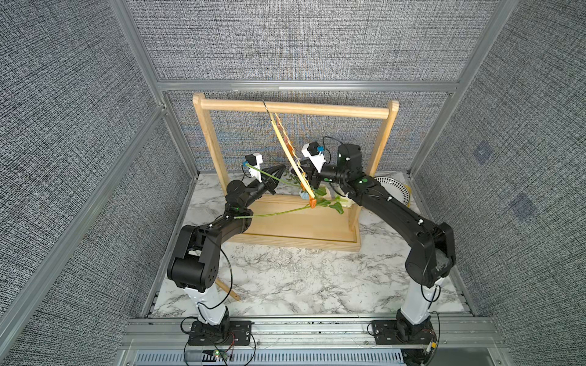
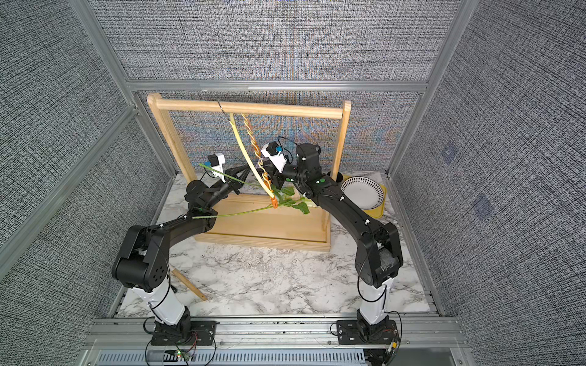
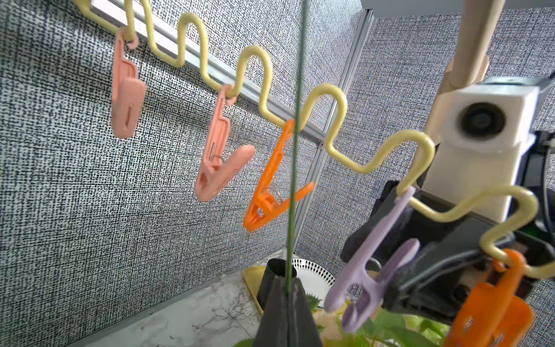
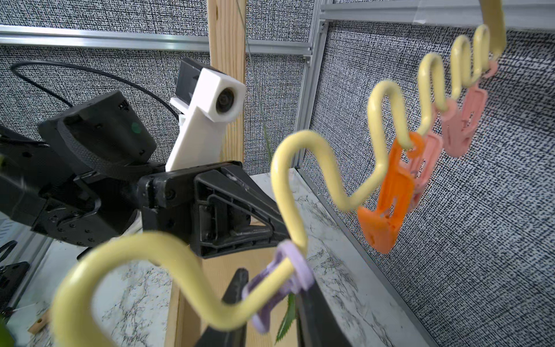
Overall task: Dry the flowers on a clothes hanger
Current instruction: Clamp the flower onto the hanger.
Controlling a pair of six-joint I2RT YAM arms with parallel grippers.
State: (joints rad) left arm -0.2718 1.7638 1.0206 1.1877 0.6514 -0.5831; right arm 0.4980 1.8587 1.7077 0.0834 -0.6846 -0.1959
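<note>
At the left end effector [image 3: 287, 293]: clamped tight on a thin green stem [image 3: 295, 150], pinched at the very fingertips and running straight out past them. Behind it, wrist bent inward toward the middle of the wooden rack [image 1: 317, 111], forearm stretched forward from a high elbow above the base, over the marble worktop [image 1: 285, 279].

At the right end effector [image 4: 274, 300]: closing around the purple clip [image 4: 301, 272], one finger on each side of it. Behind that, wrist turned toward the left arm, long forearm sloping back to a raised elbow, roughly mirroring the left.

Between the two sets of fingertips: the clothes hanger [image 1: 287, 152], hooked on the rack's top rail and hanging almost edge-on in both top views. Just below the right end effector, at the hanger's lowest end, the end orange clip [image 1: 312, 202], holding a second green stem [image 1: 276, 213] lying nearly level toward the left forearm.

Clearest from the wrists: the hanger's wavy lower bar [image 3: 327, 87], with a pale pink clip [image 3: 126, 99], a second pink clip [image 3: 219, 159] and a middle orange clip [image 3: 270, 192] hanging free beyond the held stem.

From above: both arms whole, and a patterned plate [image 2: 364, 196] behind the right forearm. Blooms mostly hidden.
</note>
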